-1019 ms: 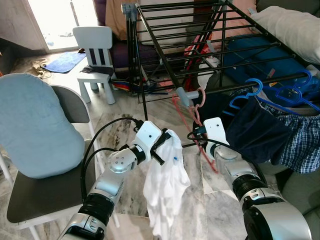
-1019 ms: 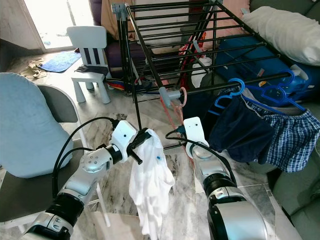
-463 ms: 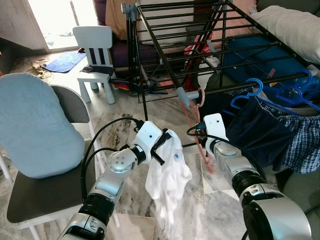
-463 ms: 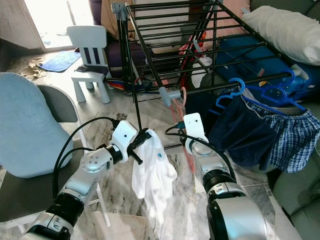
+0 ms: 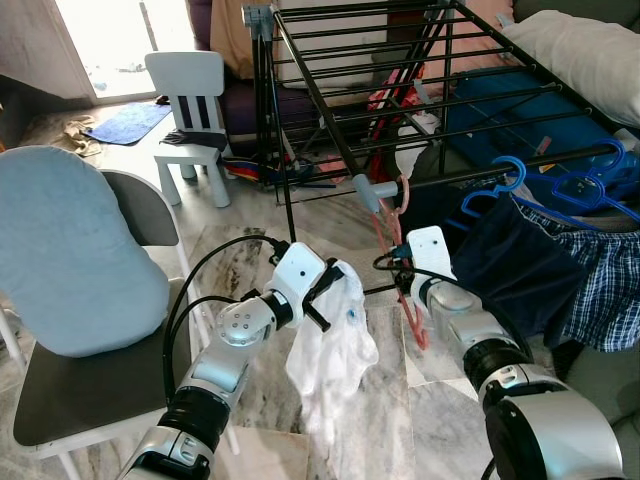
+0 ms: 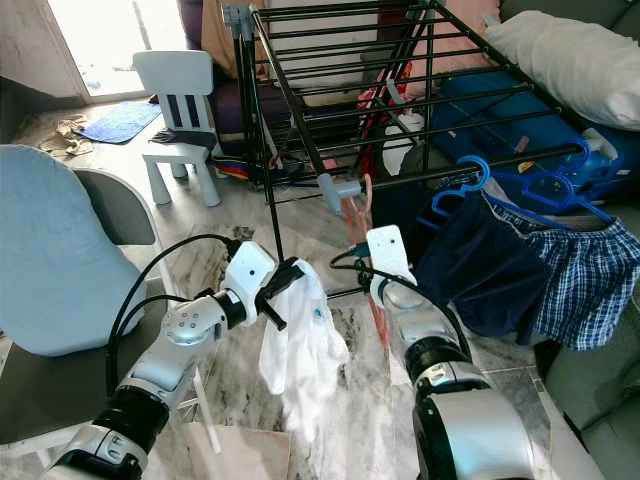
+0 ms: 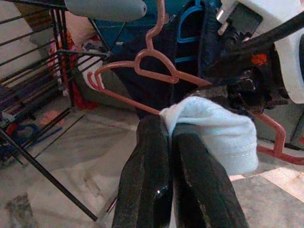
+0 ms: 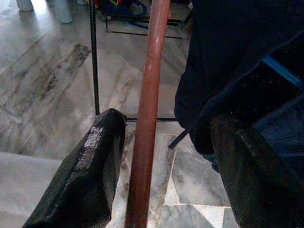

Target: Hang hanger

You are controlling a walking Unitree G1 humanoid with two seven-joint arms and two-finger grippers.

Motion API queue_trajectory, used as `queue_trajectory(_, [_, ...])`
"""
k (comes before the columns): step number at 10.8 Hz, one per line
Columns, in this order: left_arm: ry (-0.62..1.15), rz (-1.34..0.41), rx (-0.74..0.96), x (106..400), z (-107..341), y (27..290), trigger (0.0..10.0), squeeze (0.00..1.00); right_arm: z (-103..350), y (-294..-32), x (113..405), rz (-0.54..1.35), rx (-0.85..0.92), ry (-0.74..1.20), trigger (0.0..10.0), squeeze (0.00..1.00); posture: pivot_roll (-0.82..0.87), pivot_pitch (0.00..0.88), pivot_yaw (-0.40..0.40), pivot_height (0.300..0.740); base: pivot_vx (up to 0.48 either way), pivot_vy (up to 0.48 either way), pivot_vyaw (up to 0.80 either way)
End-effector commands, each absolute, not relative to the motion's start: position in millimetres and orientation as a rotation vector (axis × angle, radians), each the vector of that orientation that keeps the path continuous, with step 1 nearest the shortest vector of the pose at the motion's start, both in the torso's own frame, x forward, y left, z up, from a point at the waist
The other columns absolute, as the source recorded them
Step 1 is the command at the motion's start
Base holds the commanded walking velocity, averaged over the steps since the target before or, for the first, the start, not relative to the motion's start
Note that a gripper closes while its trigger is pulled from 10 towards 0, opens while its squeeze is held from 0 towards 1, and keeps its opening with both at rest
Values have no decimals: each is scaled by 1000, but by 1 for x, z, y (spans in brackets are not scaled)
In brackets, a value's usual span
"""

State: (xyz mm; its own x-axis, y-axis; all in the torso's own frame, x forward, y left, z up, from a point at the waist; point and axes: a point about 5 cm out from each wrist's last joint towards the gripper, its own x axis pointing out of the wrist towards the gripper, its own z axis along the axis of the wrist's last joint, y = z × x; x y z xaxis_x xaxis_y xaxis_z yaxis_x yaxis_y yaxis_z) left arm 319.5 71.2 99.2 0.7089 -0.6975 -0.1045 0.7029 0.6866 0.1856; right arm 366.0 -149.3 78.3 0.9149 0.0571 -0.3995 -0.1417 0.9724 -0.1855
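A pink hanger (image 5: 396, 250) hangs by its hook from the grey end cap (image 5: 366, 192) of the black drying rack (image 5: 400, 100). My right gripper (image 8: 168, 127) is open, with the hanger's pink bar (image 8: 149, 109) running between its fingers, nearer one of them. Its white wrist (image 5: 430, 255) sits just right of the hanger. My left gripper (image 5: 322, 290) is shut on a white garment (image 5: 335, 350), which dangles over the floor left of the hanger. In the left wrist view the pinched cloth (image 7: 213, 137) bulges beside the fingers (image 7: 147, 171), the hanger (image 7: 156, 61) behind it.
Blue hangers (image 5: 500, 185) carrying dark shorts (image 5: 510, 265) and plaid shorts (image 5: 600, 290) hang on the rack's near rail at the right. A chair with a blue cushion (image 5: 70, 250) stands close on the left. A small white chair (image 5: 195, 100) stands further back.
The white garment's loose lower part has swung right and back. The pink hanger has swayed, and my right wrist has shifted slightly up toward the rack.
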Motion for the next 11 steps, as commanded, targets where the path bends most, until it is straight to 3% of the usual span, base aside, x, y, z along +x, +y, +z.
queue_trajectory(1, [-4, -800, 238, 324, 109, 67, 10000, 0, 84, -153, 370, 78, -216, 397, 10000, 0, -152, 0, -3, 740, 0, 0, 0])
queue_trajectory(3, [-1, -804, 237, 323, 108, 67, 10000, 0, 86, -159, 371, 53, -220, 393, 10000, 0, -154, 0, -2, 740, 0, 0, 0])
queue_trajectory(4, [0, -805, 239, 323, 108, 67, 10000, 0, 86, -160, 371, 45, -222, 392, 10000, 408, -154, 0, -2, 740, 0, 0, 0])
queue_trajectory(5, [1, -805, 239, 324, 108, 67, 10000, 0, 86, -161, 371, 41, -221, 391, 10000, 980, -153, 0, -2, 740, 0, 0, 0])
queue_trajectory(6, [3, -806, 241, 323, 108, 67, 10000, 0, 86, -160, 371, 51, -216, 390, 10000, 169, -154, 0, -1, 740, 0, 0, 0])
queue_trajectory(7, [7, -808, 246, 323, 107, 67, 10000, 0, 86, -156, 371, 77, -207, 387, 10000, 0, -154, 0, 0, 740, 0, 0, 0])
queue_trajectory(9, [9, -810, 249, 323, 107, 66, 10000, 0, 85, -154, 370, 93, -209, 393, 10000, 0, -154, 0, 1, 740, 0, 0, 0])
queue_trajectory(10, [12, -812, 254, 324, 106, 65, 10000, 0, 84, -154, 370, 100, -205, 397, 1333, 0, -153, 0, 0, 740, 0, 0, 0])
queue_trajectory(11, [17, -813, 258, 324, 106, 65, 10000, 0, 84, -155, 370, 103, -203, 397, 0, 0, -154, 0, -1, 740, 0, 0, 0])
